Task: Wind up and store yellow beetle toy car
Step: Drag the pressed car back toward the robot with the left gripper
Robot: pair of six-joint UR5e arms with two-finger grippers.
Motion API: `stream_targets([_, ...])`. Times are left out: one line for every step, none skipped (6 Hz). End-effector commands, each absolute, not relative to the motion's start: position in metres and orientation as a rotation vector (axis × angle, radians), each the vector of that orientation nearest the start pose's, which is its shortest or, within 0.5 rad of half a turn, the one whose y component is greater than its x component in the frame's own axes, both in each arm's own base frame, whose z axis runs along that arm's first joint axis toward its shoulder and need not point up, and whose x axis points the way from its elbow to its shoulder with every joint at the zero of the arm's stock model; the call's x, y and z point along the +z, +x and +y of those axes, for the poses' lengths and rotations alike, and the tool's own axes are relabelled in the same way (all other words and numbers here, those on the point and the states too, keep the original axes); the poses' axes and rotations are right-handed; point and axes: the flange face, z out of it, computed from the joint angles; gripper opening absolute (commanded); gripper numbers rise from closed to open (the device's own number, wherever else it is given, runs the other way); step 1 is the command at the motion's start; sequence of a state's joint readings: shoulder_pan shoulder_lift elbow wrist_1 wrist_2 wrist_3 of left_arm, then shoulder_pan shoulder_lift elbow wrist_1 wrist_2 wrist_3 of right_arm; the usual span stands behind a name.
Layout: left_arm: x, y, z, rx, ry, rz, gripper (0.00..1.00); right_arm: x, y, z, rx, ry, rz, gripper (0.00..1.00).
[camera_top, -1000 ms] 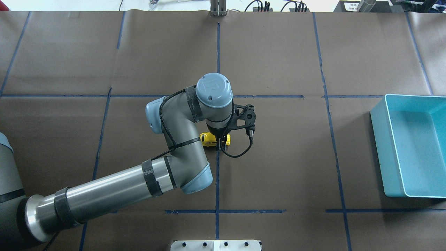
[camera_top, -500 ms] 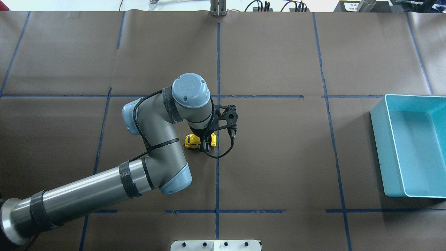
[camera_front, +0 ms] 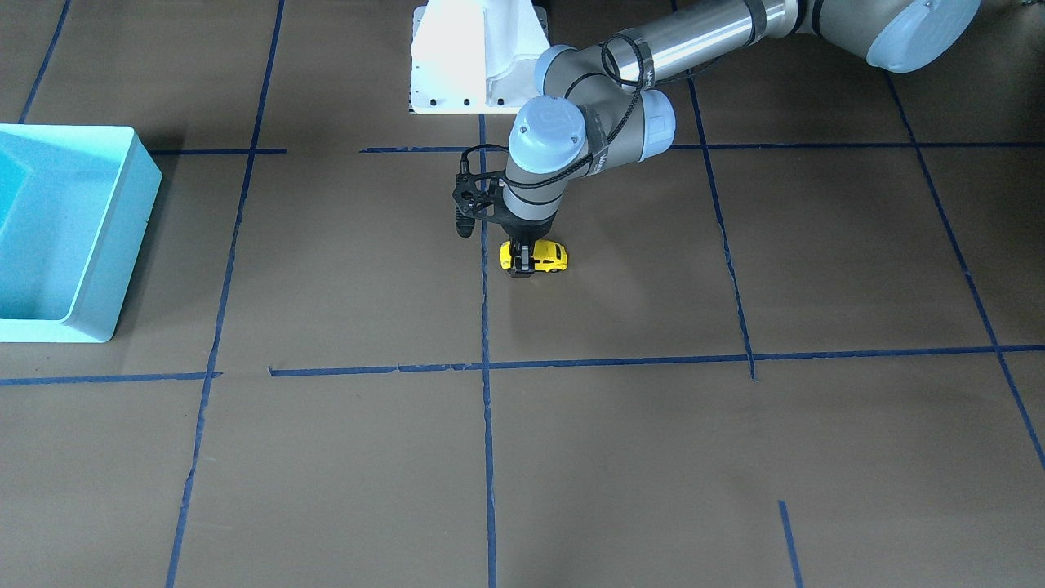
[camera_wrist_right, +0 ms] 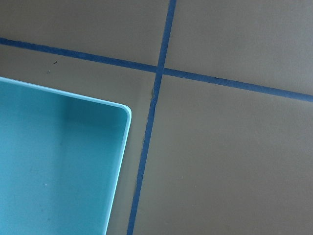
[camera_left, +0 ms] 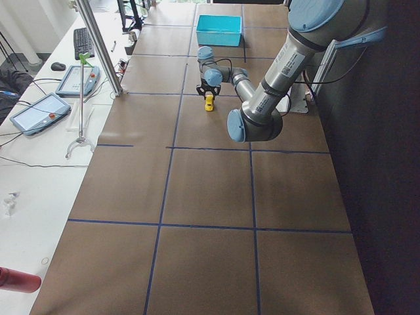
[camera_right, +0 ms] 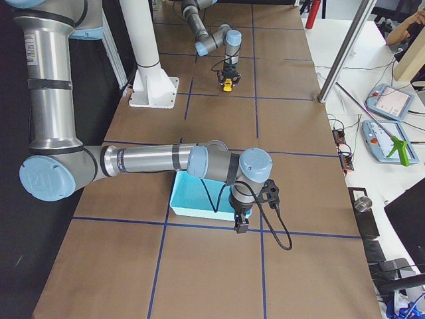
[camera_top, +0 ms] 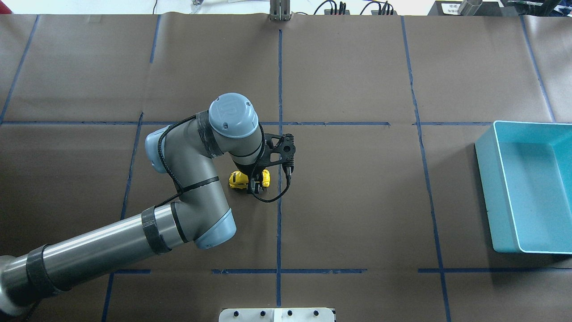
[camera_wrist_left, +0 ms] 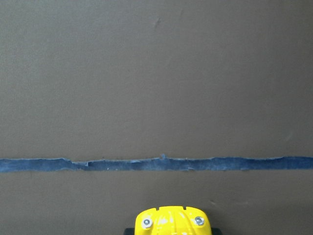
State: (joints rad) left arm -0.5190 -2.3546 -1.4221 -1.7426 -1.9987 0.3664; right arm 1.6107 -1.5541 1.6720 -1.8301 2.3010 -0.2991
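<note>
The yellow beetle toy car (camera_top: 239, 179) stands on its wheels on the brown table, just left of the centre tape line. My left gripper (camera_top: 255, 183) comes straight down on it and is shut on its middle; the front view shows the fingers clamped across the car (camera_front: 549, 256). In the left wrist view the car's yellow end (camera_wrist_left: 172, 221) sits at the bottom edge. The light blue bin (camera_top: 496, 197) lies at the far right. My right gripper (camera_right: 239, 222) hangs beside the bin's near corner (camera_wrist_right: 58, 161); whether it is open or shut, I cannot tell.
Blue tape lines (camera_top: 279, 223) divide the table into squares. The white base plate (camera_top: 277, 314) is at the near edge, and a metal post (camera_top: 279, 11) stands at the far edge. Tablets (camera_right: 392, 103) and a person's arm (camera_right: 405, 23) are on a side table.
My left gripper has dragged the car leftward along the table, from over the centre tape line to just left of it. The bin has not moved.
</note>
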Motion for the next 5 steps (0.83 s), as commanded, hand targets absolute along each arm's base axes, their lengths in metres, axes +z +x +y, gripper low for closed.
stream_targets([0.2338,0.5974,-0.4507,1.49,0.676,0.712,0.04,0.6287,0.0861,-0.4819,-0.196,-0.01,-0.742,1.0])
stream_targets([0.2385,0.594,-0.4487,1.491,0.675,0.711,0.03,0.628,0.0862,-0.4819,-0.198,-0.008,-0.742,1.0])
stream_targets([0.2418,0.5918,-0.4474,1.491,0.673,0.71,0.04,0.628,0.0862,-0.4819,-0.198,-0.008,-0.742,1.0])
stream_targets([0.2422,0.5914,-0.4472,1.491,0.673,0.71,0.04,0.628,0.0862,-0.4819,-0.198,-0.008,-0.742,1.0])
stream_targets([0.2429,0.5924,-0.4465,1.493,0.671,0.71,0.06,0.628,0.0862,-0.4819,-0.198,-0.008,-0.742,1.0])
